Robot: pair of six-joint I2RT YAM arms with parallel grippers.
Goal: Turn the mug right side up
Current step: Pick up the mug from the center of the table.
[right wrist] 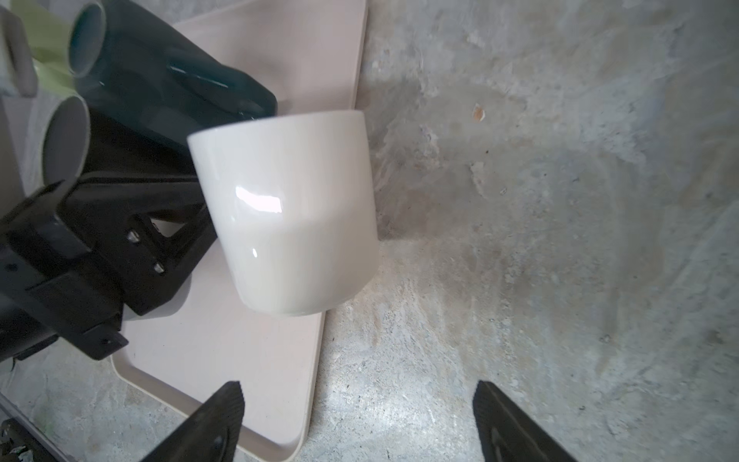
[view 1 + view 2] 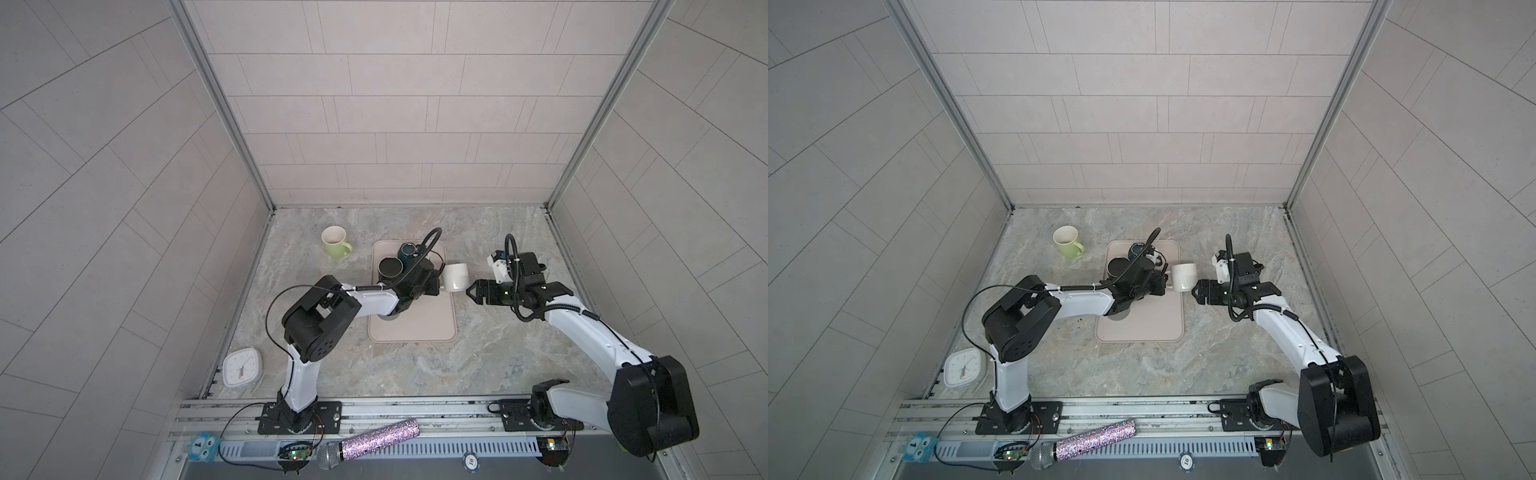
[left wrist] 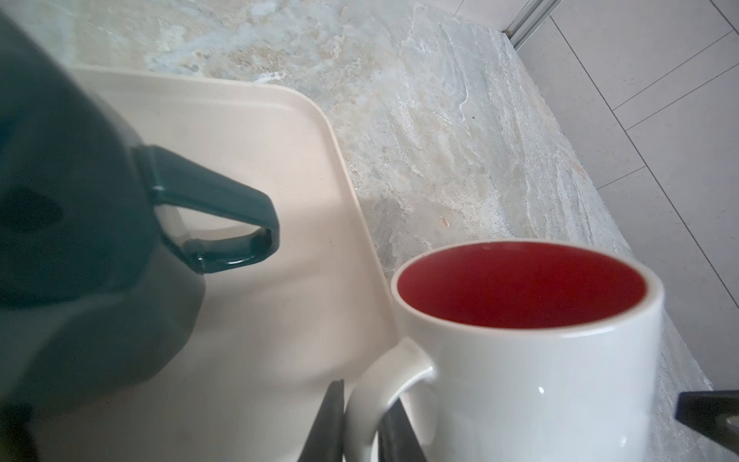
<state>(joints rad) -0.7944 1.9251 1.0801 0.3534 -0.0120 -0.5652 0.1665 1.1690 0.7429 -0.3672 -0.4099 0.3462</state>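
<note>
white mug (image 2: 455, 276) hangs straight off the tips of the left gripper (image 2: 437, 286), which is clenched on the mug's handle (image 3: 384, 384); the left wrist view shows a dark finger on each side of the loop. the right gripper (image 1: 358, 404) is released, fingers spread wide and holding nothing. the mug wall is just ahead of its tips, apart, not touching. the mug sits over the right edge of the beige tray (image 2: 432, 328), between the two grippers. it looks clear of the surface, but i can't confirm that.

handling: glazed ceramic, stiff, fairly heavy for a handle pinch, slick (bright glare on the wall), chips or breaks if dropped. a grip on the handle alone lets the body swing, so it could twist in the fingers. better hold, as a judgement: the right gripper closes across the round body, one finger on each side of the wall, since its spread looks wide enough. the rim would be a riskier pinch.

orientation: both top views show only the outer wall and rounded base edge, no red inside. so the mouth points away from the camera head, toward the back wall, and the base faces the rail side. the long axis runs crosswise to both grippers' reach. probably lying over or mid-tilt, not yet upright. the left wrist view sees into the red interior. the handle points back at the left gripper.

a teal mug (image 2: 407, 252) and a black mug (image 2: 390, 268) sit on the tray beyond the left gripper's wrist, close enough to bump.
</note>
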